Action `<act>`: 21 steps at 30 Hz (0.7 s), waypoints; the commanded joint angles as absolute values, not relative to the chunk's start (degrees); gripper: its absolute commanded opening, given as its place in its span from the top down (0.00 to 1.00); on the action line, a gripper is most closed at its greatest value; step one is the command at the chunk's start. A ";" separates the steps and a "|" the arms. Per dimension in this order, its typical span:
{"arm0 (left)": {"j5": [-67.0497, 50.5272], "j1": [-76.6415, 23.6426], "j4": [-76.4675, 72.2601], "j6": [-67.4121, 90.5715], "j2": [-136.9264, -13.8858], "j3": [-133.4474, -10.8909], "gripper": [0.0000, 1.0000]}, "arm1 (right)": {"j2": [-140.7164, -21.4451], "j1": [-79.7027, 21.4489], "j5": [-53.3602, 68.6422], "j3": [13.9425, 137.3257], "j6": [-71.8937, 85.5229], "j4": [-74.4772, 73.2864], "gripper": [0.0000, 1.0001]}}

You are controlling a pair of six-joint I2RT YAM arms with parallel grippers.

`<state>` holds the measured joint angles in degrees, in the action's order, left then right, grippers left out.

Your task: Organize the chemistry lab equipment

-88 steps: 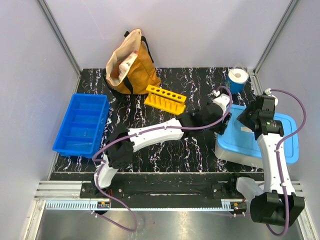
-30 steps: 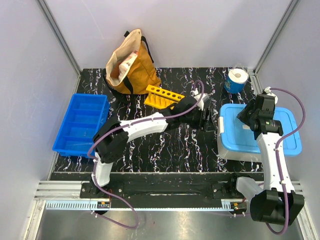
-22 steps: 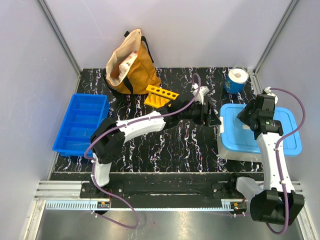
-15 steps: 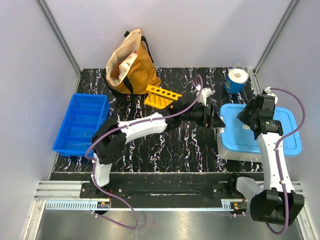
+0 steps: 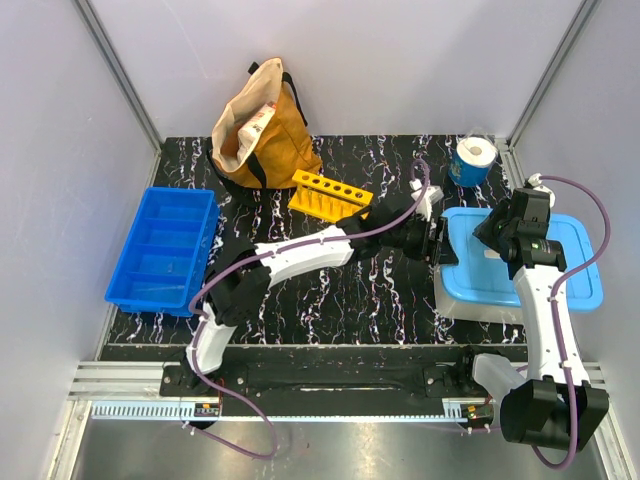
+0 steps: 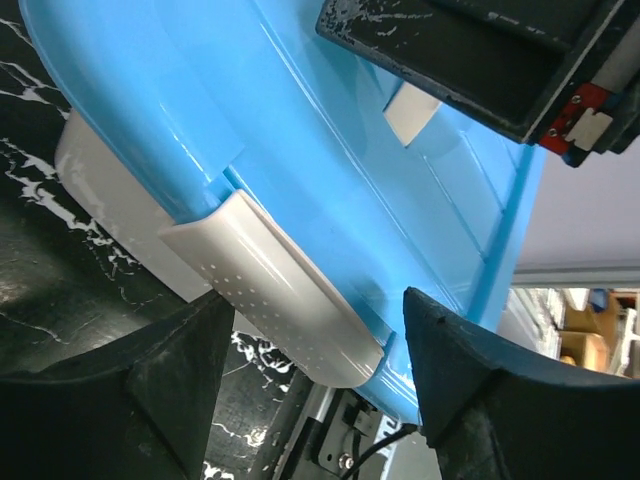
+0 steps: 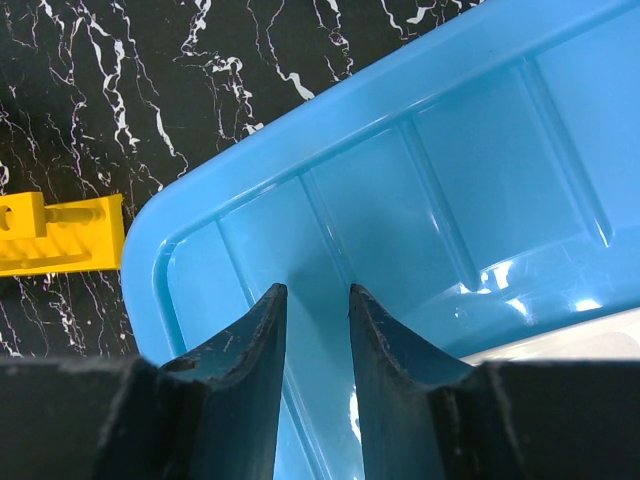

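No tubes, goggles, glove or yellow looped piece show in any view; they are hidden or out of view. A white box [image 5: 468, 306] with a light-blue lid [image 5: 550, 262] stands at the right. My left gripper [image 5: 437, 243] is open at the box's left edge. In the left wrist view [image 6: 312, 300] its jaws stand on either side of the white latch [image 6: 270, 285], apart from it. My right gripper [image 5: 488, 232] is over the lid's left part. In the right wrist view [image 7: 312, 290] its jaws stand a narrow gap apart, with only the lid [image 7: 480, 170] between them.
A tan fabric bag [image 5: 262, 125] stands at the back left, and a yellow tube rack [image 5: 330, 197] lies in front of it. A blue divided tray [image 5: 163, 248] is at the left. A white paper roll with blue wrap [image 5: 474, 158] stands at the back right.
My left arm has reached rightward from beside the yellow rack to the box's left edge. The right arm and the box have not moved over the last second.
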<state>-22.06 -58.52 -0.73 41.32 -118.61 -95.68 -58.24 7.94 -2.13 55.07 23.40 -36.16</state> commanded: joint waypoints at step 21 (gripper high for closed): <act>7.55 -63.90 28.29 28.30 -113.56 -106.09 0.52 | -53.62 7.12 3.69 63.72 25.58 -49.83 0.30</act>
